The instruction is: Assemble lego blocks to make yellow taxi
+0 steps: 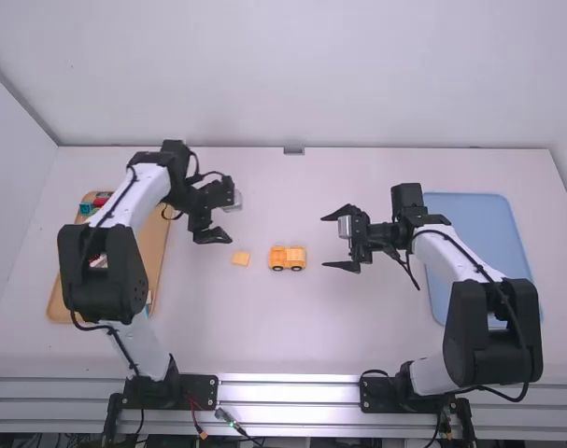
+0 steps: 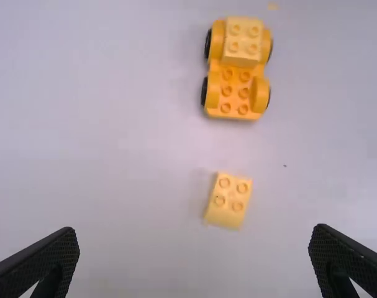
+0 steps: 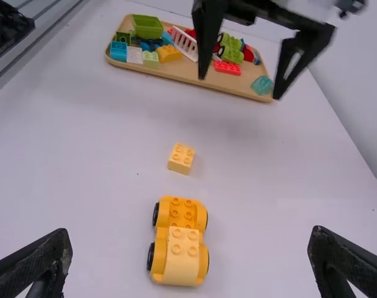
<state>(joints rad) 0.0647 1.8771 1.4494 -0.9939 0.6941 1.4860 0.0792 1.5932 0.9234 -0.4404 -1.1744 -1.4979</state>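
High view: a small toy car base of orange plastic [image 1: 283, 265], with black wheels, stands upright near the middle of the white table [image 1: 264, 336]. Its long axis runs left to right between the two arms. A pale yellow plastic block [image 2: 242, 41] with four round studs sits on the end nearer the right arm; the end toward the left arm has bare studs, with a rounded orange fender on either side.

Just beyond that bare end, toward the left arm and apart from the car, lies a loose pale yellow plastic block [image 1: 241, 259], its four studs facing up. In the left wrist view its longer side is slightly askew to the car's length.

The left claw [image 1: 229, 207] is open and empty, above the table near the loose block, and points toward the right side. The right claw [image 1: 325, 242] is also open and empty, its two black fingers spread toward the car from the right.

At the left, partly behind the left arm, is a tan tray [image 1: 156, 247] of multicoloured toy pieces. At the right, partly behind the right arm, is a light blue tray [image 1: 470, 213].
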